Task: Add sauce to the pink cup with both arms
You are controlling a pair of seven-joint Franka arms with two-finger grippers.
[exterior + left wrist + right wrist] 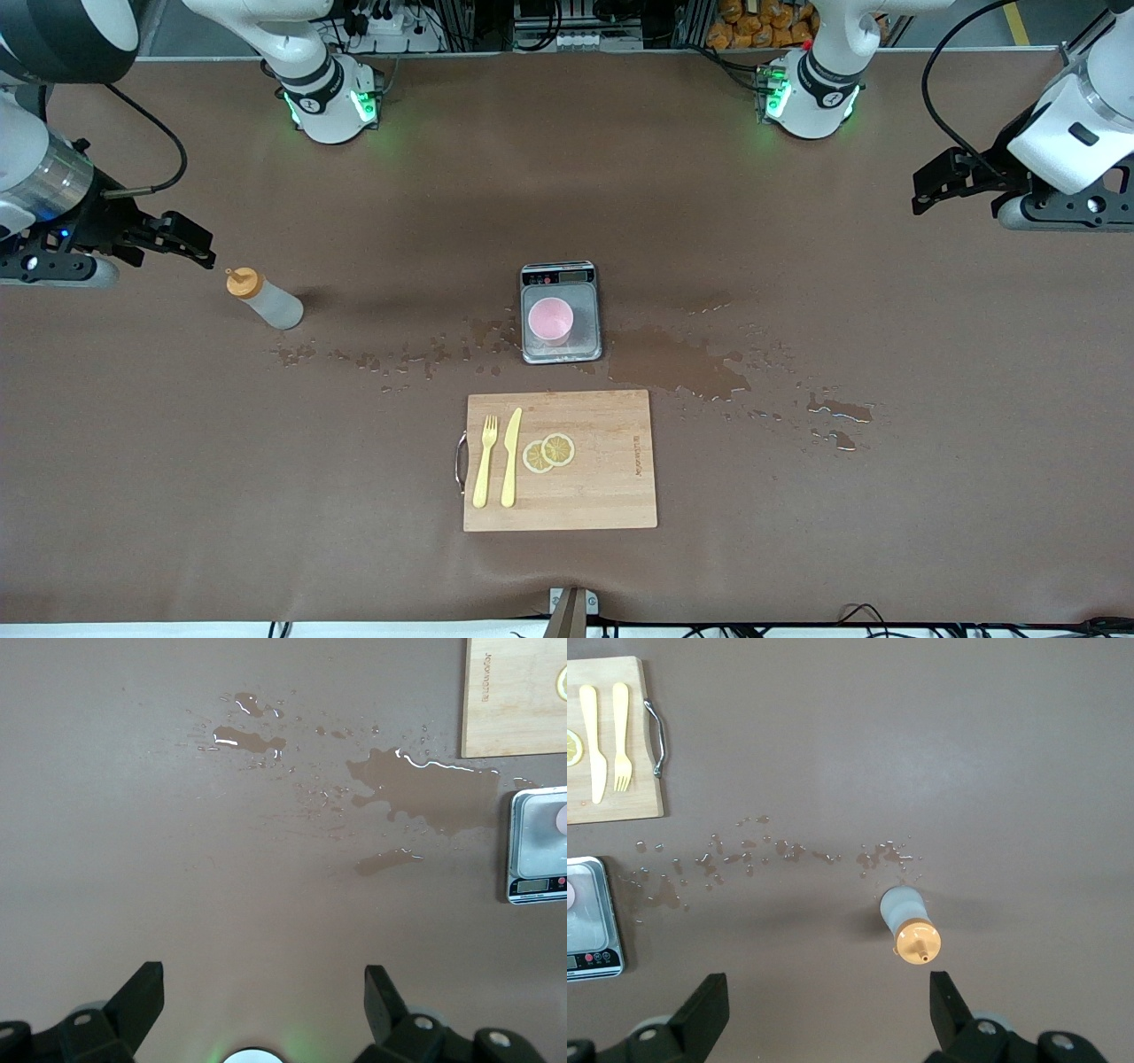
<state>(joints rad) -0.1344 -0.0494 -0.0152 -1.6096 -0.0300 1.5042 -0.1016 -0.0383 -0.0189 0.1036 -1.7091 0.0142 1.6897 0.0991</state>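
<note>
On the brown worktop (177,496), a board (602,478) lies nearest the camera. Just above it, the scale (559,354) carries the pink cup (550,320). The sauce (264,299) stands toward my right arm's end, beside my right jaws (190,241), spread wide. My left jaws (930,186) wait spread over bare worktop.

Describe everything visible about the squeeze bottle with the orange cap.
The small translucent whitish plastic squeeze bottle has an orange cap ending in a thin nozzle tip. It stands upright on the brown table toward the right arm's end, capped, its contents clear. Small spilled droplets lie on the table just nearer the front camera. Nothing touches it but the table; the open right gripper hangs close by, not gripping it.
</note>
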